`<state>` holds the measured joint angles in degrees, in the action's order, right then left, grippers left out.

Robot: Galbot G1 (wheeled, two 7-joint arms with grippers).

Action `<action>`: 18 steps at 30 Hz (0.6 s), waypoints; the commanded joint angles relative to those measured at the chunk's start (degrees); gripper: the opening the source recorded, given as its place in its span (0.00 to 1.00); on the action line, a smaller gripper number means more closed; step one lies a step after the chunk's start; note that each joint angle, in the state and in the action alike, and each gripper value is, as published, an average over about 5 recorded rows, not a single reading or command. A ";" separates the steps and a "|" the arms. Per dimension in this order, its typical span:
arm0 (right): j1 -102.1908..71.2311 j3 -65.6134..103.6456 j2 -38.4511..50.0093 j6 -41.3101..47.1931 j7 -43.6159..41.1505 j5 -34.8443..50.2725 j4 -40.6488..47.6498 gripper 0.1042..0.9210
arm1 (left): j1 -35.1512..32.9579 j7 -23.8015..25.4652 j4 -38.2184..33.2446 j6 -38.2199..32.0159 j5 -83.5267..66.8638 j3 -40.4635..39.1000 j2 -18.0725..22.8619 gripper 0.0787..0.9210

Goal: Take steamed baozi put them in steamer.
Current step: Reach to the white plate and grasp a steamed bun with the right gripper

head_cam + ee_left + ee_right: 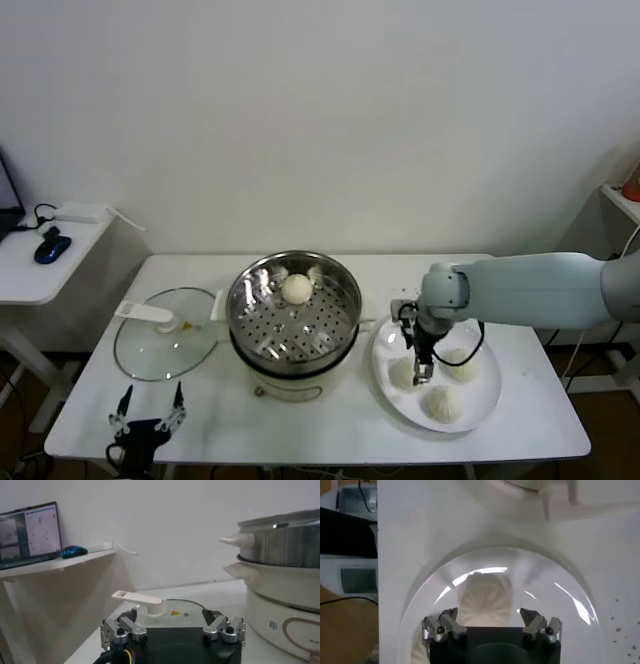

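The steel steamer [293, 318] stands mid-table on its cream base, with one baozi [297, 289] on the perforated tray. Three baozi lie on the white plate [482, 406] to its right: a left one [403, 374], a back one [461, 362] and a front one [441, 403]. My right gripper [422, 374] hangs open just above the left baozi. In the right wrist view this pleated baozi [486, 600] lies between the open fingertips [451, 617]. My left gripper [148, 413] is open and empty at the table's front left, near the glass lid.
The flat glass lid [165, 347] with a white handle lies left of the steamer; it also shows in the left wrist view [165, 608], with the steamer wall [285, 545] to one side. A side desk [40, 262] with a blue mouse stands far left.
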<state>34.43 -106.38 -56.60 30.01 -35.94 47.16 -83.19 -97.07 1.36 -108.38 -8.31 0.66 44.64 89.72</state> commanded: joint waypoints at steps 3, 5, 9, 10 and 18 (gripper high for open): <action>-1.95 0.93 0.10 0.88 0.12 -1.45 0.69 0.88 | 0.11 -0.01 0.21 0.04 0.07 0.10 -0.09 0.88; -1.89 0.85 0.19 0.84 -0.03 -2.08 0.60 0.88 | 0.23 -0.02 0.32 0.03 0.04 0.12 -0.12 0.88; -2.02 0.75 0.15 0.88 -0.06 -2.59 0.62 0.88 | 0.37 -0.04 0.44 0.00 0.00 0.04 -0.08 0.88; -2.07 0.73 0.09 0.89 -0.05 -2.63 0.67 0.88 | 0.37 -0.04 0.47 -0.01 0.00 0.01 -0.07 0.88; -2.19 0.80 -0.48 0.88 -0.25 -3.43 1.05 0.76 | 0.59 -0.07 0.81 -0.04 0.01 -0.02 -0.14 0.88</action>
<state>32.65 -105.81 -57.05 30.66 -36.22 44.41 -82.38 -96.55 1.30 -107.60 -8.35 0.67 44.65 89.67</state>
